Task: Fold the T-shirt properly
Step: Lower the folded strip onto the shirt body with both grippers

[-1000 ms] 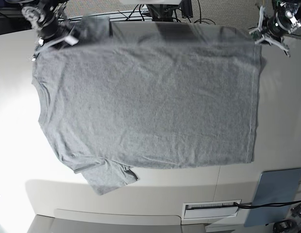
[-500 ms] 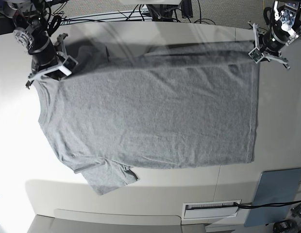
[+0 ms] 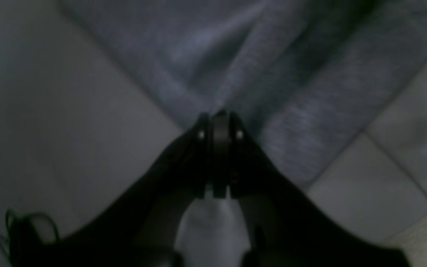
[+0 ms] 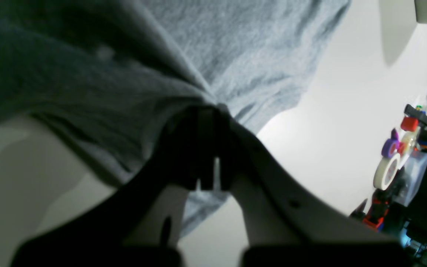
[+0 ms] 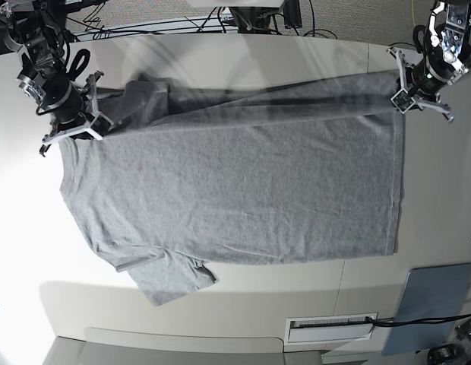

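The heather-grey T-shirt (image 5: 235, 190) lies spread on the white table with its plain side up. Its far edge is lifted off the table and stretched between my two grippers. My left gripper (image 5: 403, 97), at the right of the base view, is shut on the shirt's far hem corner (image 3: 217, 111). My right gripper (image 5: 83, 125), at the left of the base view, is shut on the shoulder edge (image 4: 213, 105). One sleeve (image 5: 171, 277) lies crumpled at the near left. No lettering shows.
A grey-blue pad (image 5: 433, 304) and a white label plate (image 5: 330, 328) lie at the near right. Cables run along the far edge (image 5: 258, 19). Coloured toys and a tape roll (image 4: 402, 148) sit off to the side in the right wrist view.
Both grippers have moved toward the near side, carrying the shirt's far edge with them. The lifted edge now hangs as a taut band above the table.
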Robot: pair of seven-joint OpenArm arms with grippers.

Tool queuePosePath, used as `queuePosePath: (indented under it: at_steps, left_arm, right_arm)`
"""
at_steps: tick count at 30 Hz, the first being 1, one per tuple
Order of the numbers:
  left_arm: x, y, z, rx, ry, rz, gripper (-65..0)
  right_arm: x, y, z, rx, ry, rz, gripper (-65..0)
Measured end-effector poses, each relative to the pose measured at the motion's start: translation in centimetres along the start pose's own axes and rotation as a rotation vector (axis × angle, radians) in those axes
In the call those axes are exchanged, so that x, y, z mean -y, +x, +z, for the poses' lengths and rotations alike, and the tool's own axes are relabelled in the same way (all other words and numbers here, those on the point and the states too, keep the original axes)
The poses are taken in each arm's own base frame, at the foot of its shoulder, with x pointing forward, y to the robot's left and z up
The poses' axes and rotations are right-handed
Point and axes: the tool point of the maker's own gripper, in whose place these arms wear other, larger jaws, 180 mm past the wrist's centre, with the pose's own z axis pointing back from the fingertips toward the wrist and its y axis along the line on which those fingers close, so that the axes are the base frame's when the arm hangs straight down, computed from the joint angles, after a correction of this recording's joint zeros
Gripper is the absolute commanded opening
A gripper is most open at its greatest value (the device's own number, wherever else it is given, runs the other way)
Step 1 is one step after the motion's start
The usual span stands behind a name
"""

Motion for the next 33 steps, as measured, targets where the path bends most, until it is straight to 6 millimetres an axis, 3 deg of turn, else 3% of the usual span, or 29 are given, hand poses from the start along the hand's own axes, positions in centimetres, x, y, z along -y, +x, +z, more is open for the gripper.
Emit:
queuePosePath:
  at_steps: [6, 15, 20, 27, 33]
  left_arm:
    - [-1.0, -0.4, -0.9, -0.004, 0.004, 0.02, -65.0]
    - [-2.2, -0.5, -1.5, -0.004, 0.024, 0.029, -65.0]
    - [-2.4, 0.1, -1.5, 0.026, 0.029, 0.029, -65.0]
    - [-5.3, 2.6, -1.9, 0.085, 0.09, 0.015, -65.0]
    - [-6.1, 3.0, -2.1, 0.094, 0.105, 0.014, -65.0]
  right_arm:
    - [-1.0, 1.1, -1.5, 0.016, 0.036, 0.028, -65.0]
    - [-0.7, 1.7, -2.9, 0.011, 0.037, 0.068, -65.0]
    - [-0.2, 1.6, -3.0, 0.004, 0.01, 0.068, -65.0]
    - [-0.1, 1.4, -3.0, -0.008, 0.001, 0.062, -65.0]
    - [0.0, 1.3, -3.0, -0.01, 0.001, 0.062, -65.0]
